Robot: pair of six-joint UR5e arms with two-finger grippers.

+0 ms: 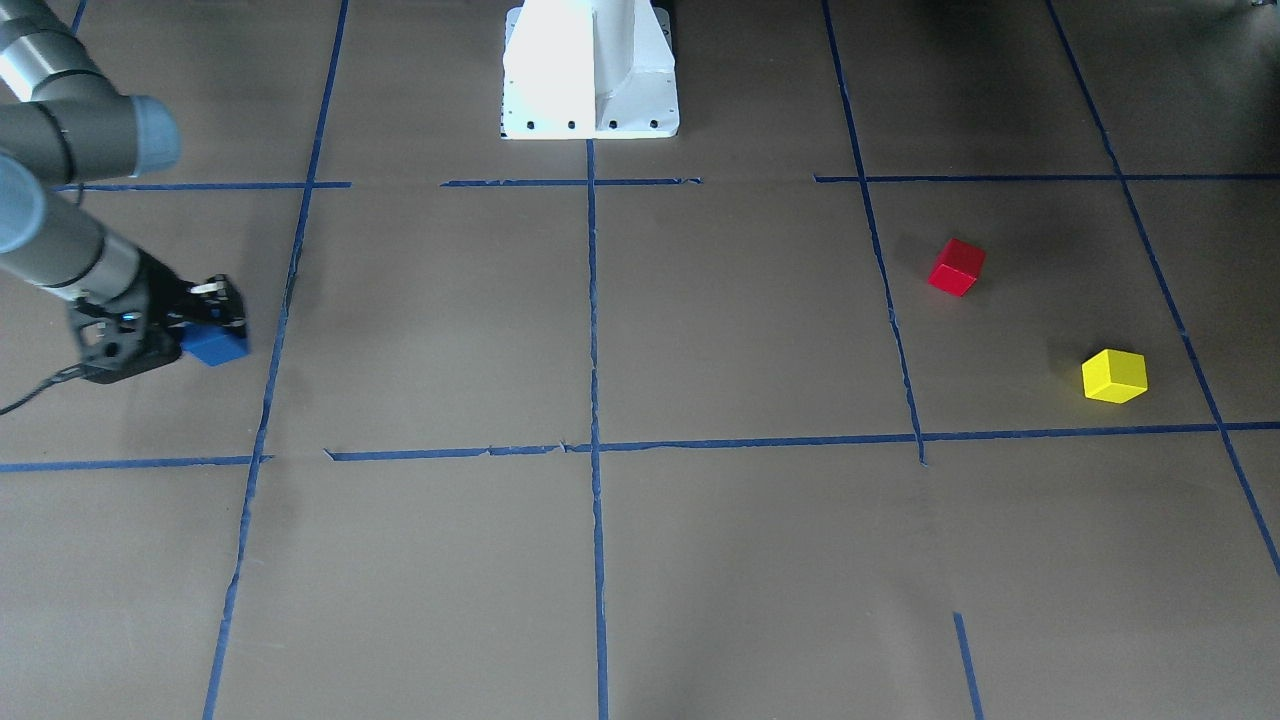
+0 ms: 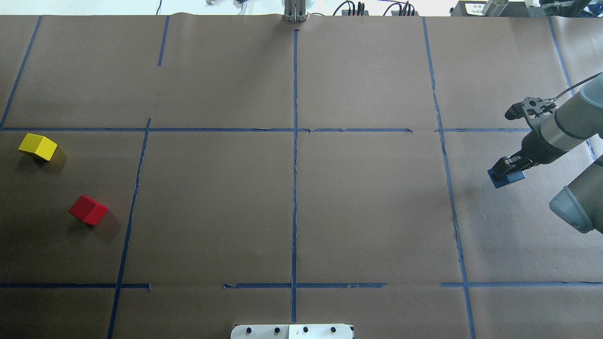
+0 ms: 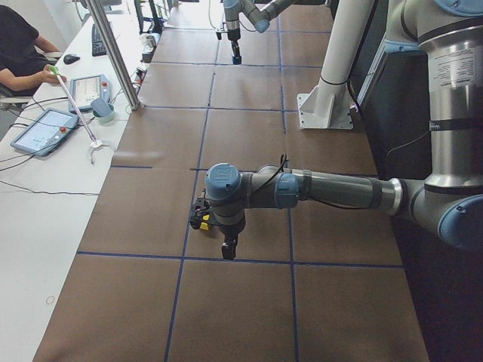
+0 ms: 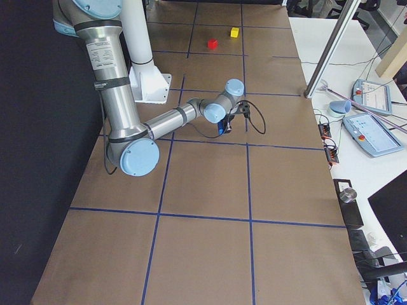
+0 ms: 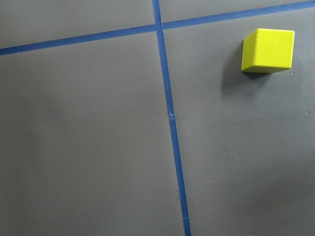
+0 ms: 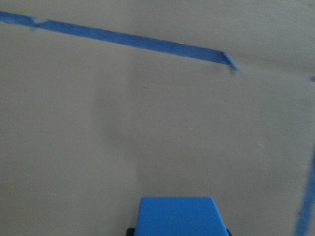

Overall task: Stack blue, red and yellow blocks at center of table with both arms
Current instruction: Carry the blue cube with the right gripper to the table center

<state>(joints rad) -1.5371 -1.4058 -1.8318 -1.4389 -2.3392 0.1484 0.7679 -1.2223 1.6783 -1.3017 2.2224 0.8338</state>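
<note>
My right gripper (image 2: 509,170) is shut on the blue block (image 2: 506,178) at the table's right side, and holds it just above the paper. The block also shows in the front view (image 1: 215,345) and at the bottom of the right wrist view (image 6: 179,216). The red block (image 2: 88,210) and the yellow block (image 2: 37,146) lie apart on the table's left side. My left gripper (image 3: 226,247) shows only in the exterior left view, hanging near the yellow block (image 5: 267,50); I cannot tell whether it is open or shut.
Blue tape lines (image 2: 295,155) divide the brown paper into squares. The white robot base (image 1: 590,70) stands at the table's near edge. An operator (image 3: 19,45), tablets (image 3: 44,130) and a metal pole (image 3: 113,56) are by the far edge.
</note>
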